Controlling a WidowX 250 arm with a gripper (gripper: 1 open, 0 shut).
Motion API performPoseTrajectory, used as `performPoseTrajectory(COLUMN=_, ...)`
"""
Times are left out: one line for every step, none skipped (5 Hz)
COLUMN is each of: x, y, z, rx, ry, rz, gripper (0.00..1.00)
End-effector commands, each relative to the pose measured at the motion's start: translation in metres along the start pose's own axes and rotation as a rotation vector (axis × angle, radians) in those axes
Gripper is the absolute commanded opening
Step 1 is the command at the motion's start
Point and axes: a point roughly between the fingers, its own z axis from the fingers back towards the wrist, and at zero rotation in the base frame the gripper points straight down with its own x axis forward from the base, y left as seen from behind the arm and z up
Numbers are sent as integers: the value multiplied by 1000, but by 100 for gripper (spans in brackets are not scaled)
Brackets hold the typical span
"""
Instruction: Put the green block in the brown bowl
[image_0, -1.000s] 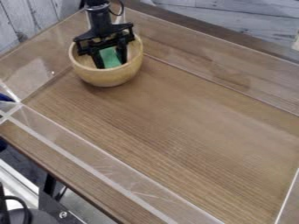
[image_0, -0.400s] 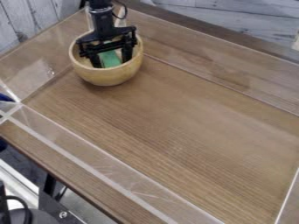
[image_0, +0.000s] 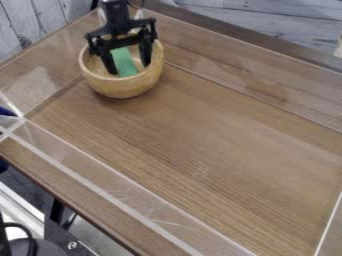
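Observation:
The brown bowl (image_0: 120, 82) sits at the far left of the wooden table. Inside it lies the green block (image_0: 127, 64), leaning against the bowl's inner wall. My black gripper (image_0: 122, 45) reaches into the bowl, pointing straight down. Its fingers (image_0: 96, 47) are spread open on either side of the block and do not hold it. The block's upper end shows between them.
The wooden tabletop (image_0: 201, 140) is bordered by low clear plastic walls (image_0: 80, 165). A pale plank wall stands behind it. Dark frame parts show below the front left corner.
The gripper opened and let go of the green block, which now rests in the bowl. The gripper then rose a little within the bowl.

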Motion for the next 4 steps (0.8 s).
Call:
performPoseTrajectory(x=-2, y=-13, z=45, rx=-58, ry=-91, rz=-46, gripper=100)
performPoseTrajectory(x=-10, y=-22, z=54, rx=-66, ry=-93, rz=-108, gripper=100)
performPoseTrajectory(x=-9, y=-24, z=54, rx=-65, ry=-99, rz=-122, gripper=100)
performPoseTrajectory(x=-4, y=-22, z=48, rx=-58, ry=-110, rz=-109, gripper=100)
